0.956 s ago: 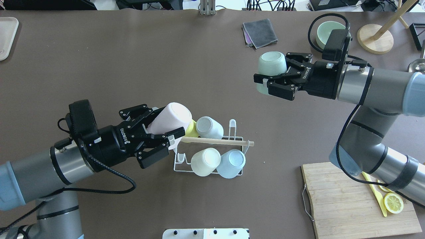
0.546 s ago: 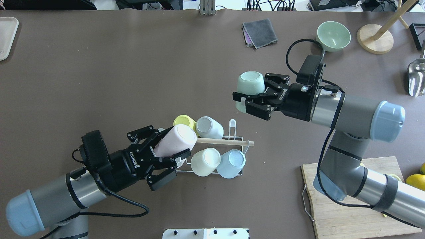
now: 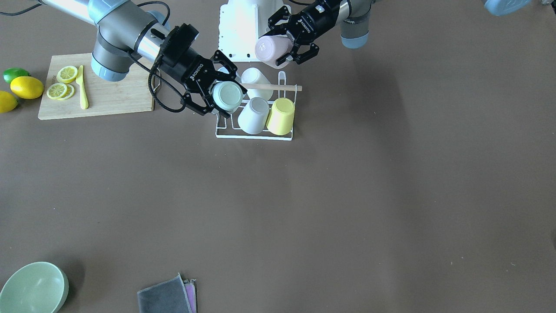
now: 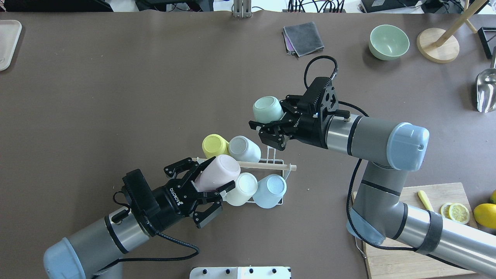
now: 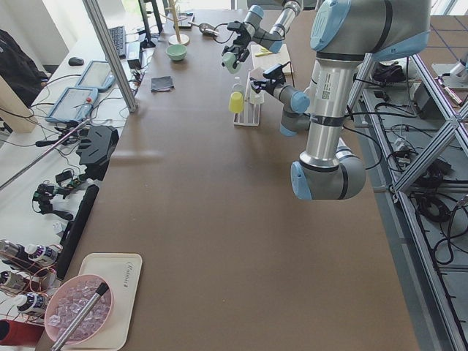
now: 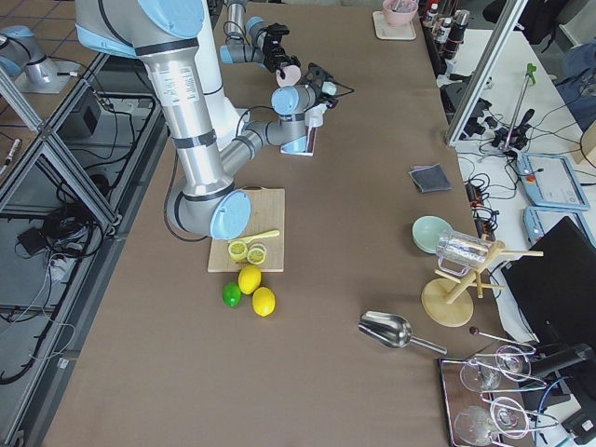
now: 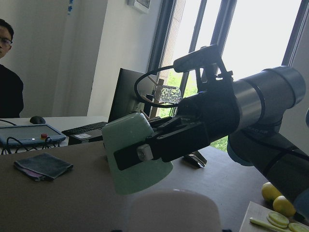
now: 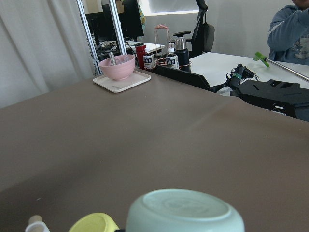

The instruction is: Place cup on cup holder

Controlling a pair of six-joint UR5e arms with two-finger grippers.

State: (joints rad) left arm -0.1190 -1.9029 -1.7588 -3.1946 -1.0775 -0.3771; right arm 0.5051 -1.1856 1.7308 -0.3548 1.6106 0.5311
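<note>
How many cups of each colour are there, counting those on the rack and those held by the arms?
Yellow cup: 1
Pale grey cup: 1
Cream cup: 1
Light blue cup: 1
Pink cup: 1
Mint green cup: 1
Total: 6

Brown matte surface [image 4: 155,77] ran the length of the cell, framed by aluminium posts [image 5: 110,55]. A white side bench [image 6: 484,42] stood alongside it, with tiled floor [image 5: 439,292] on the opposite side. Tall dark-framed windows [image 7: 251,34] let in bright daylight next to a plain white wall [image 7: 43,53]. A pale curtain [image 8: 38,48] hung at one end of the surface, and a black office chair [image 8: 200,29] stood behind a white desk [image 8: 212,60].
</note>
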